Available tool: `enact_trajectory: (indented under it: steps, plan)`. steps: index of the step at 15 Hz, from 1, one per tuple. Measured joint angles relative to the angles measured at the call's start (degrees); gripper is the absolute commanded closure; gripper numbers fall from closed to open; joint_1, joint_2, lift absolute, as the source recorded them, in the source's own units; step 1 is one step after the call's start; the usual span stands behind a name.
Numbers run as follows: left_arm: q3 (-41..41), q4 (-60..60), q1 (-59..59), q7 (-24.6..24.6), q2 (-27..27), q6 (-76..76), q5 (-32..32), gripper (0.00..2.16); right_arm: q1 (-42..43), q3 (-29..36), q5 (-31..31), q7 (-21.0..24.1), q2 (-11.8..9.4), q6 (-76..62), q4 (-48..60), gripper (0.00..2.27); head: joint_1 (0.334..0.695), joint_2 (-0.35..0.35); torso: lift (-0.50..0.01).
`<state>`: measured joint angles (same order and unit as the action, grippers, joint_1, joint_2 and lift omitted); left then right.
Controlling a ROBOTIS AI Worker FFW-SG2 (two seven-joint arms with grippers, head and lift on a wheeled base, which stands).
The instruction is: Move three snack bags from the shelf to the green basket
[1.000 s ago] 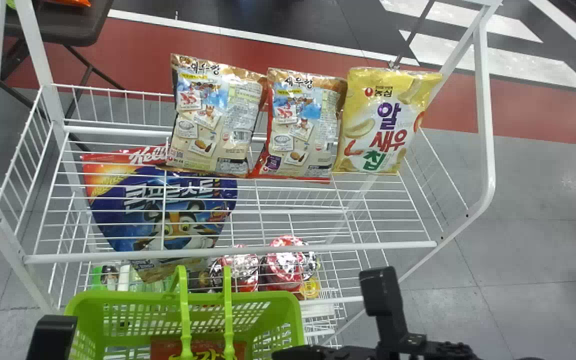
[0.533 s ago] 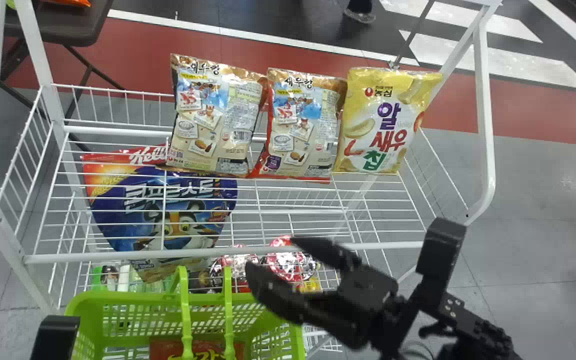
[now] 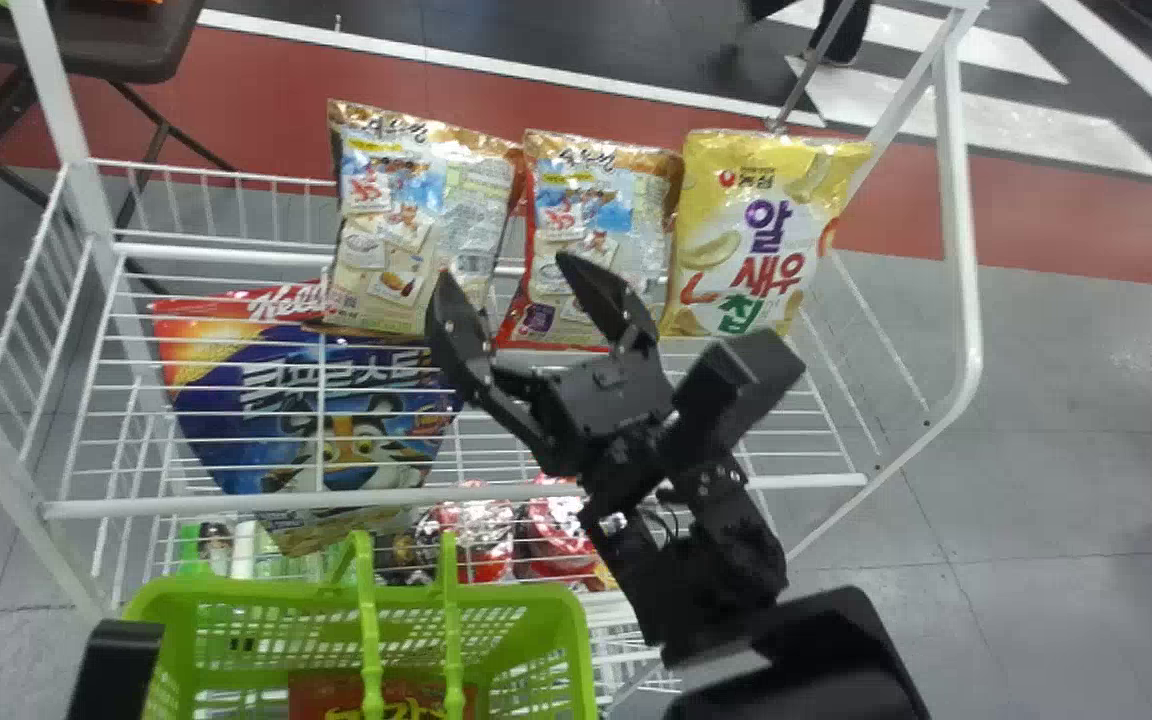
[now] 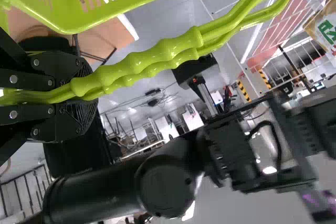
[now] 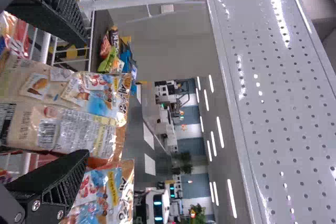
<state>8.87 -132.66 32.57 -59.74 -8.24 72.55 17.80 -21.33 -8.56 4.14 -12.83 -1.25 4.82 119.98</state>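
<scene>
Right gripper (image 3: 503, 268) has swung up and inward since the earlier frame, from beside the green basket (image 3: 516, 597) to in front of the snack row. Step in hand, as judged: approach to a first pick. All three task bags stand on the upper tier of the shelf (image 3: 186, 507): left snack bag (image 3: 396, 230), middle snack bag (image 3: 586, 210) and yellow snack bag (image 3: 756, 240). Right gripper is released, spread wide, holding nothing; the right wrist view suggests it is lined up on the left snack bag. Left gripper (image 4: 81, 97) is clenched on the basket handles (image 4: 152, 61)

Next move calls for a short advance toward 11 o'clock, closure, then a lift. Edges: the middle snack bag adjoins at 3 o'clock and could be nudged; the front rail (image 3: 676, 486) must be cleared at 6 o'clock. Open room appears best toward 5 o'clock, with the basket at 7 o'clock
</scene>
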Motion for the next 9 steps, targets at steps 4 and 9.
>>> enact_trajectory:
  steps: [4, 9]
  plan:
    - [-0.22, 1.42, -0.66, -0.28, -0.10, 0.01, 0.47, 1.82, 9.63, -4.18, -5.17, 6.19, 1.20, 4.09, -9.14, 0.09, 0.695, -0.179, -0.047]
    - [-0.83, 1.98, -0.99, -1.00, -0.37, 0.01, 0.88, 1.82, 16.74, -4.42, -5.45, 7.60, 1.25, 7.58, -18.45, 0.97, 0.695, -0.162, -0.047]
